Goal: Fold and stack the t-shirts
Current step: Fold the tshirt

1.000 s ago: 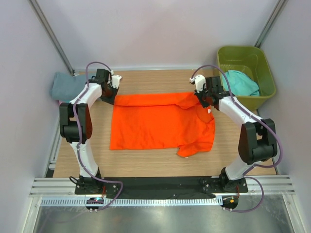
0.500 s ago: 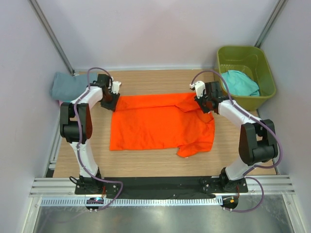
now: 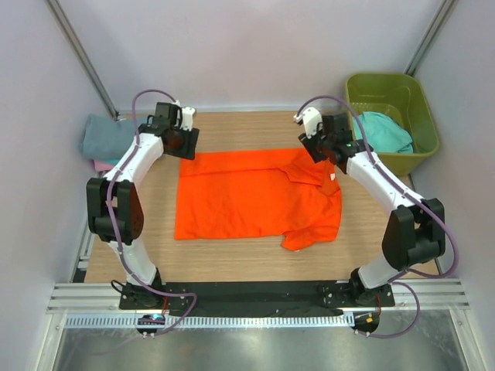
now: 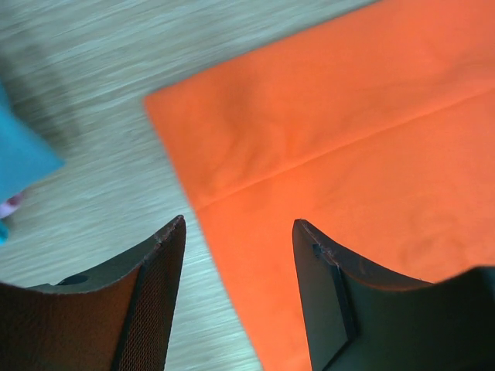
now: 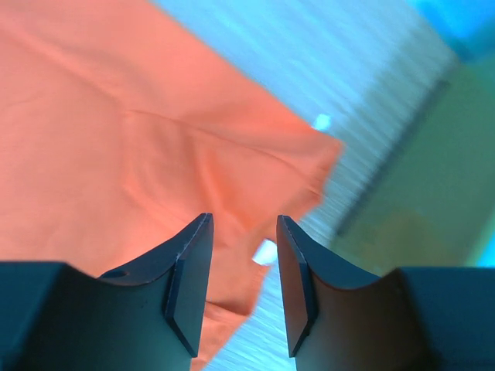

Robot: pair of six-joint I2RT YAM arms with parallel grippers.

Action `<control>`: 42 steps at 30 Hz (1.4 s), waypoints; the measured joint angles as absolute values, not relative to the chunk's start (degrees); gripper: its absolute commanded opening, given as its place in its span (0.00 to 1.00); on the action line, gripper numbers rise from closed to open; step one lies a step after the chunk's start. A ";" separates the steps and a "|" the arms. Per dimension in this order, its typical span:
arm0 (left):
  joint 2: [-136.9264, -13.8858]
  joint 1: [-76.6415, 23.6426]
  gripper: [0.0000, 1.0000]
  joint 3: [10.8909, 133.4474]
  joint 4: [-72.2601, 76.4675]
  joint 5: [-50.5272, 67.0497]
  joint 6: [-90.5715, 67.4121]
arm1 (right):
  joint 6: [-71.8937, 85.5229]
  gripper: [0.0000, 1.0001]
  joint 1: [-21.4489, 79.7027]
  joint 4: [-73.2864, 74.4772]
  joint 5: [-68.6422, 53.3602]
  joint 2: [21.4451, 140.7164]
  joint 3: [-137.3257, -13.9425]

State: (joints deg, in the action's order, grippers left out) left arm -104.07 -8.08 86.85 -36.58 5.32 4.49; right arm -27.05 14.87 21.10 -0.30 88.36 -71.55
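Observation:
A bright orange t-shirt [image 3: 255,193] lies on the wooden table, its far edge folded over and a crumpled sleeve at the near right. My left gripper [image 3: 183,144] hovers open over the shirt's far left corner [image 4: 348,154], nothing between its fingers [image 4: 162,255]. Over the far right corner [image 5: 155,116], by the small white neck label [image 5: 265,251], my right gripper [image 3: 318,147] also stands open and empty. A grey-blue t-shirt [image 3: 104,137] lies folded at the far left on a pink one [image 3: 103,164]. A teal t-shirt [image 3: 383,131] sits in the tub.
The olive-green plastic tub [image 3: 390,89] stands at the far right corner, close to my right arm; its wall [image 5: 418,193] shows in the right wrist view. The grey-blue cloth [image 4: 19,154] shows at the left edge of the left wrist view. White walls enclose the table.
Both grippers have opened and let go of the orange shirt's folded far edge. They have risen and drawn back toward the far side; the shirt stays flat.

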 measured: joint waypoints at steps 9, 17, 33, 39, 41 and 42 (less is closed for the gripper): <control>-103.66 -13.85 0.61 85.52 -36.97 9.78 1.04 | -26.81 0.45 19.66 23.90 -4.86 97.56 -72.95; -103.66 -14.24 0.59 83.22 -38.68 12.84 -1.30 | -26.63 0.43 20.84 23.70 -5.67 99.11 -73.73; -104.29 -16.45 0.58 79.11 -39.22 15.11 -2.55 | -27.53 0.42 22.83 23.16 -4.16 108.73 -75.26; -104.38 -16.45 0.57 78.81 -39.38 15.64 -2.61 | -27.79 0.42 22.83 21.93 -3.09 110.34 -75.79; -104.47 -16.45 0.57 78.81 -39.42 15.70 -2.61 | -27.88 0.43 22.90 21.96 -2.98 110.93 -75.85; -104.47 -16.47 0.57 78.81 -39.44 15.70 -2.61 | -27.90 0.43 22.92 21.98 -2.92 111.07 -75.88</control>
